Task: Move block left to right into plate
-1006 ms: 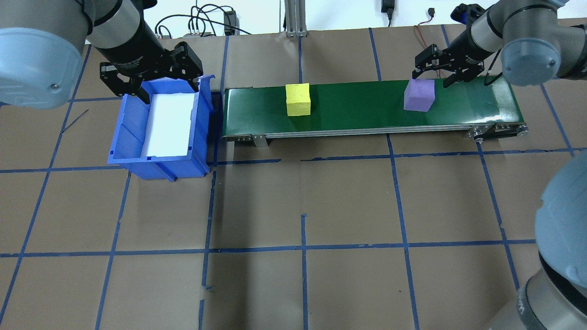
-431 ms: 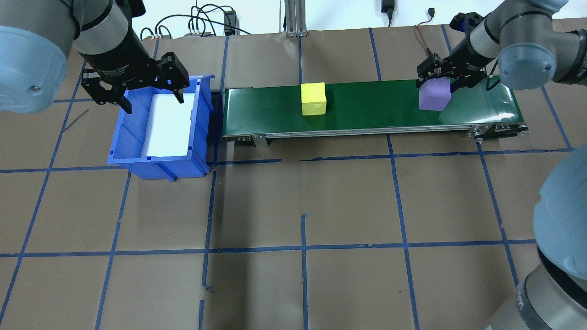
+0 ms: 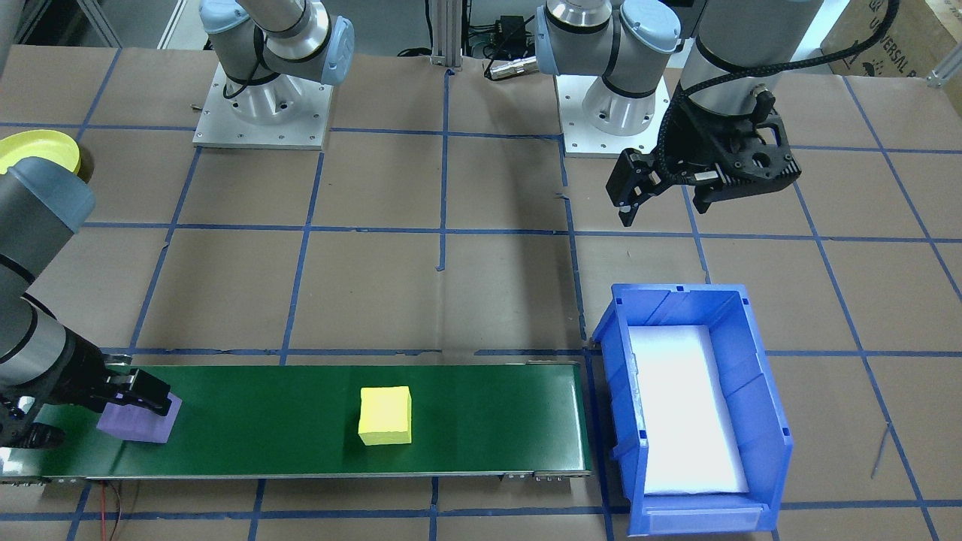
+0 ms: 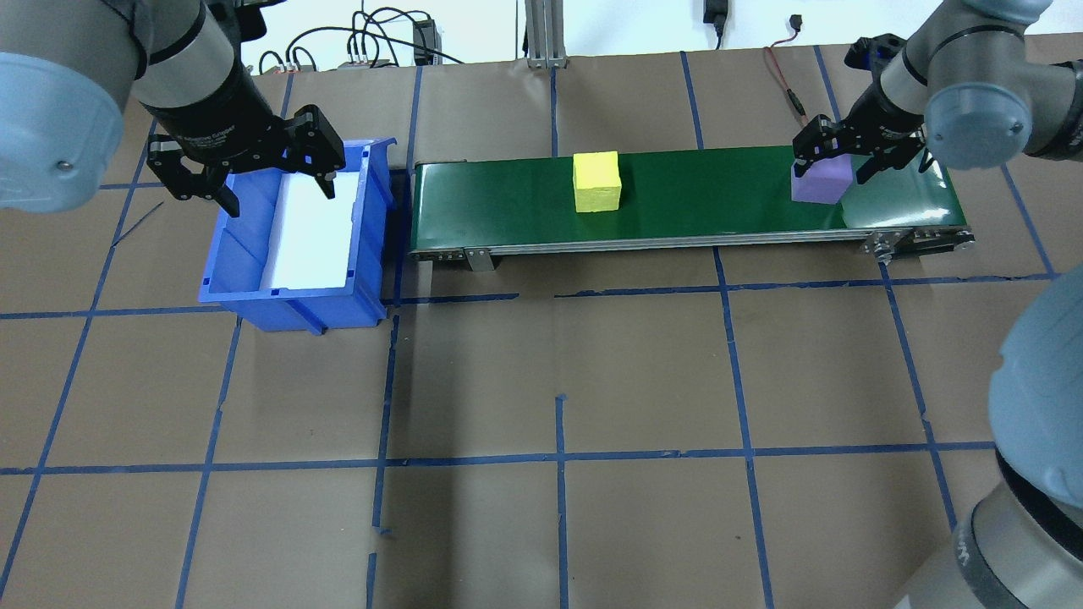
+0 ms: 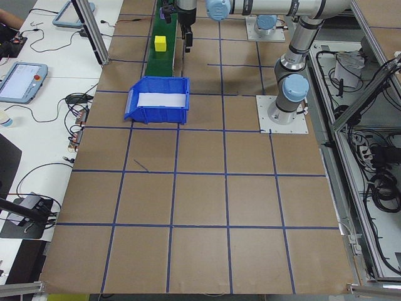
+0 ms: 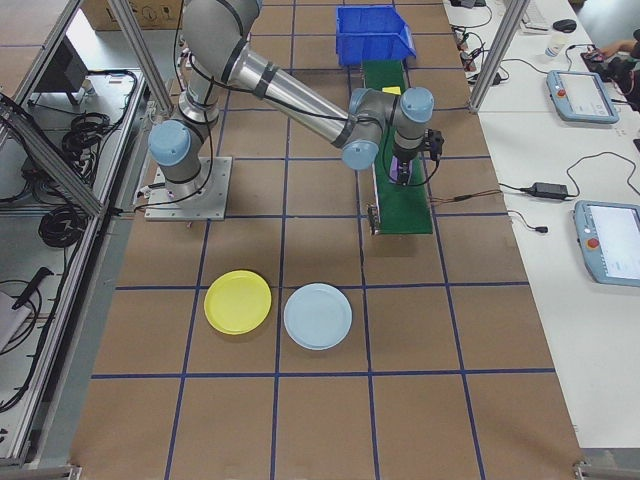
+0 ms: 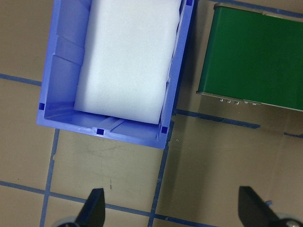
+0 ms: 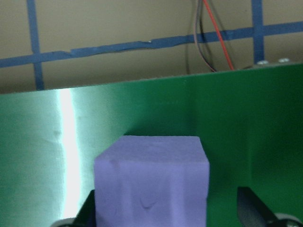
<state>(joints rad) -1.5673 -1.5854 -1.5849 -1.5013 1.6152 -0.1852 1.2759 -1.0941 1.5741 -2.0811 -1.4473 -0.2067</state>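
Straddling the purple block [image 4: 821,180] on the green belt [image 4: 694,199], the right gripper [image 4: 848,150] has its fingers spread, unclamped; the left gripper [image 4: 254,173] hangs spread beside the blue bin [image 4: 292,296]. The yellow plate [image 6: 238,301] lies well apart.

glossy green belt [image 4: 694,199], matt foam-like purple block [image 8: 151,182], smooth blue plastic bin [image 4: 241,254], matt brown paper table cover [image 4: 550,381].

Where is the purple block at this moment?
In the overhead view the purple block sits near the right end of the green conveyor belt, between the open fingers of the right gripper, with the yellow block further left.
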